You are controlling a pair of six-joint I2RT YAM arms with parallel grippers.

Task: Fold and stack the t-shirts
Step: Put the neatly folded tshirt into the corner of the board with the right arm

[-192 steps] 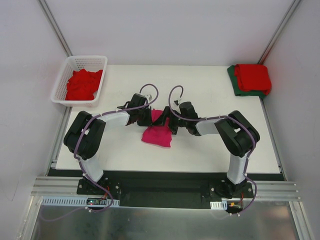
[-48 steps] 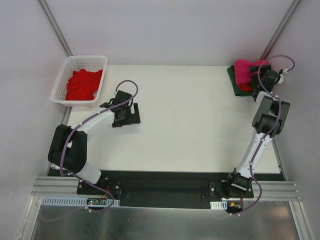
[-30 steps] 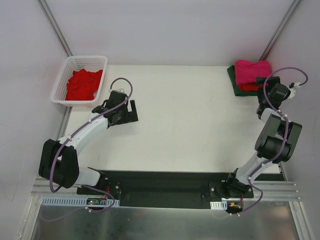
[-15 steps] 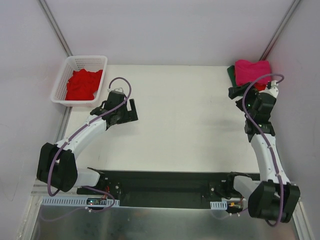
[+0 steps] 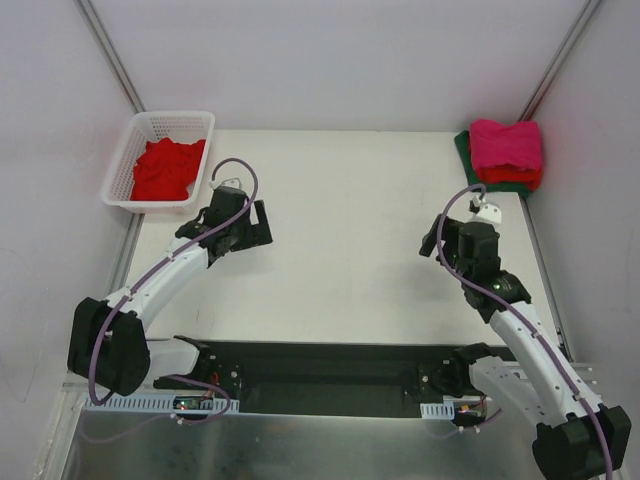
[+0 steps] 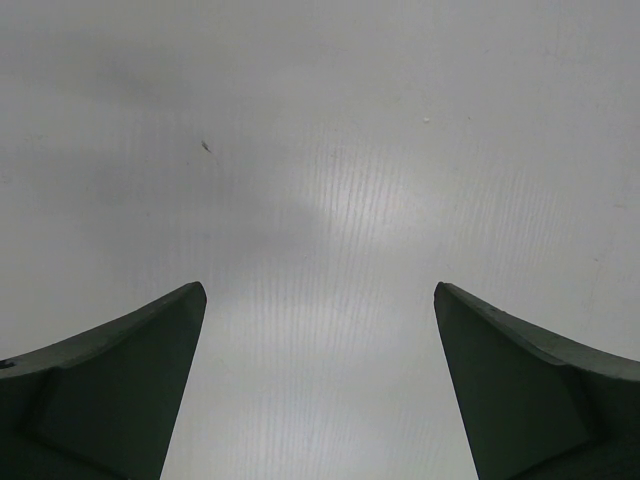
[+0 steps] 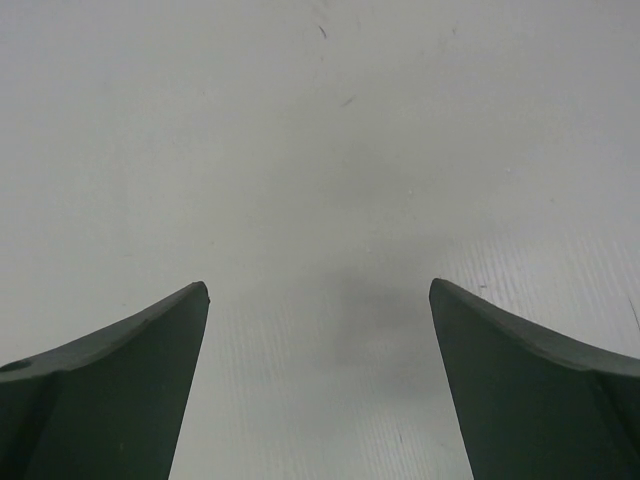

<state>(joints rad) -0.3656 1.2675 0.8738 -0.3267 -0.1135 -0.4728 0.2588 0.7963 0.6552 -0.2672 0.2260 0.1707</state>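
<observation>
On the table's (image 5: 360, 200) right half, right gripper (image 7: 318, 290): two dark tapering fingers (image 7: 110, 385) spread wide, nothing between them, only bare white finely ribbed surface below. Finger bases cut off by the lower edge of the wrist view.

Left half, left gripper (image 6: 320, 295): fingers likewise parted wide and holding nothing, over the same ribbed white sheet, which carries a small dark fleck.

Far right corner, well apart from both grippers: stack of folded t-shirts. Top, magenta-pink shirt (image 5: 506, 143), soft, thick, roughly rectangular. Beneath it, red shirt (image 5: 522, 181), seen only as a strip along the near edge. Bottom, dark green shirt (image 5: 465, 150), seen only as a margin on the left side and along the near edge. Folds of the lower two hidden.

Far left edge: white plastic lattice basket (image 5: 172, 118), rectangular, holding crumpled red cloth (image 5: 165, 168); how many shirts are in it cannot be told.
</observation>
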